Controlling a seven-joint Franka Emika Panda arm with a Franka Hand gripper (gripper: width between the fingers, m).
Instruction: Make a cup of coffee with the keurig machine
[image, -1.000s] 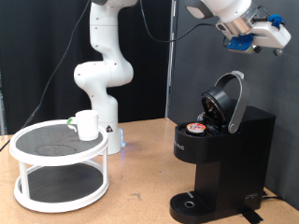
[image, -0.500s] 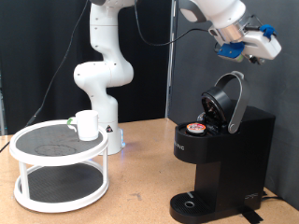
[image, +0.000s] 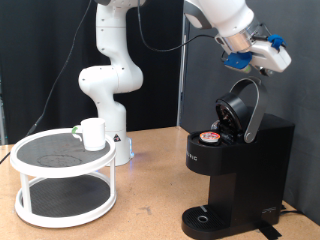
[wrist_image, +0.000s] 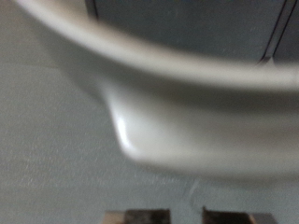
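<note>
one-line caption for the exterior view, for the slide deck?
Pincer hovers above the open lid of the keurig machine, pod loaded; the cup waits on a two-tier white stand.

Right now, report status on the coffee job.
Gripper above raised keurig machine lid, nothing seen held. Pod seated. Cup on tiered stand, away from the machine.
</note>
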